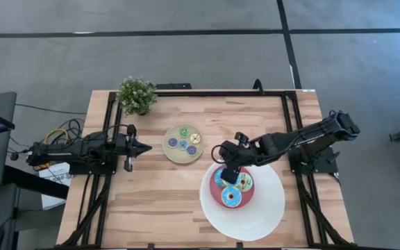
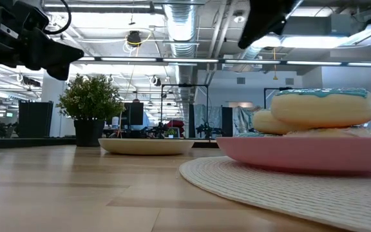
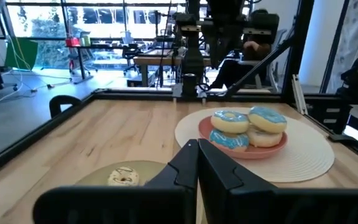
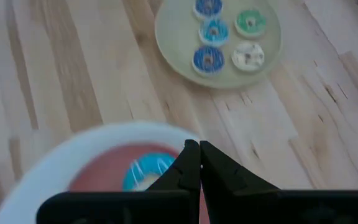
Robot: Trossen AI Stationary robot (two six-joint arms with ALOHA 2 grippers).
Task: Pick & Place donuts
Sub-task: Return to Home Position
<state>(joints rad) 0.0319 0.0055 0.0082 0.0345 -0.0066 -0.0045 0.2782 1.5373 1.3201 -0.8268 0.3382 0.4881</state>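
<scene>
Four larger donuts lie on the pink centre of the big white plate (image 1: 269,208): one iced blue (image 1: 231,198), one iced green (image 1: 245,182), and two blue (image 4: 146,171) partly under my right gripper. Several tiny donuts (image 1: 183,143) lie on the small tan plate (image 1: 169,153). My right gripper (image 4: 199,152) is shut and empty, raised above the big plate's far left part and pointing toward the tan plate. My left gripper (image 3: 197,155) is shut and empty, hovering left of the tan plate and pointing toward it.
A potted plant (image 1: 137,95) stands at the table's far left. The big plate rests on the near right part of the wooden table (image 1: 144,201). A black frame runs along the table's edges (image 1: 221,92). Bare wood lies near left and between the plates.
</scene>
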